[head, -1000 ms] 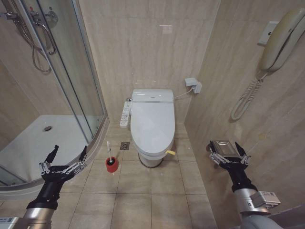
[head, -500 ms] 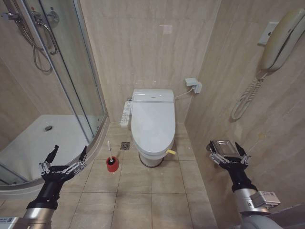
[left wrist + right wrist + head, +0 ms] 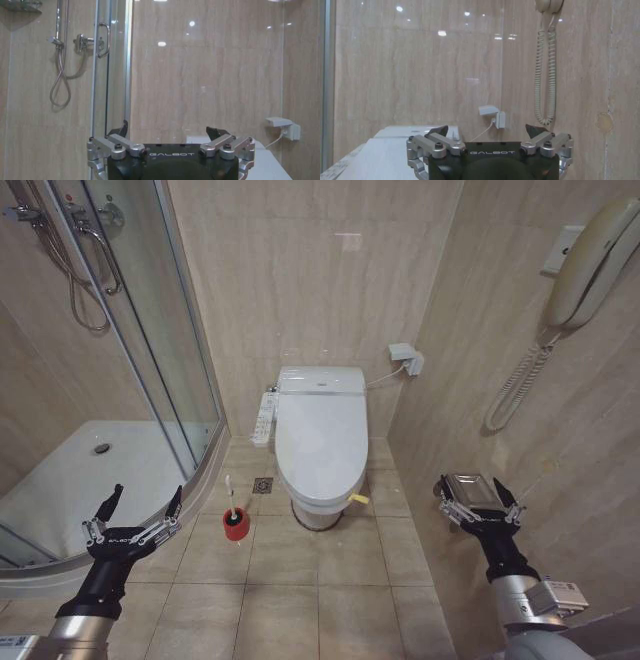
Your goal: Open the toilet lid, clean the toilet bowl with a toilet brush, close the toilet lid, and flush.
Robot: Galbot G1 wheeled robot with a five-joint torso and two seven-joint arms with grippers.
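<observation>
Ahead of us the toilet bowl [image 3: 318,510] stands on the tiled floor [image 3: 320,600] against the back wall, between the shower enclosure [image 3: 110,430] on our left and the side wall on our right. Its toilet lid [image 3: 320,435] lies shut over the seat, smooth and glossy, with a small yellow tag [image 3: 357,499] at the front edge. A white control panel [image 3: 262,420] runs along the bowl's left side. Just left of the bowl's front the toilet brush [image 3: 234,515] stands upright in its short red holder on the floor, thin white handle pointing up, near a square floor drain [image 3: 262,486].

We hold our left gripper [image 3: 135,505] low at the left, over the curved edge of the shower tray, its fingers spread wide apart with nothing between them. Our right gripper [image 3: 478,495] hangs low at the right, close beside the side wall, its fingers also spread and holding nothing. Both are well apart from the toilet and the brush.

From the right wrist we see the lid's rear part [image 3: 380,157] at the lower left, a small white wall box [image 3: 492,114] with its cable, and the coiled cord of the wall telephone [image 3: 545,75].
</observation>
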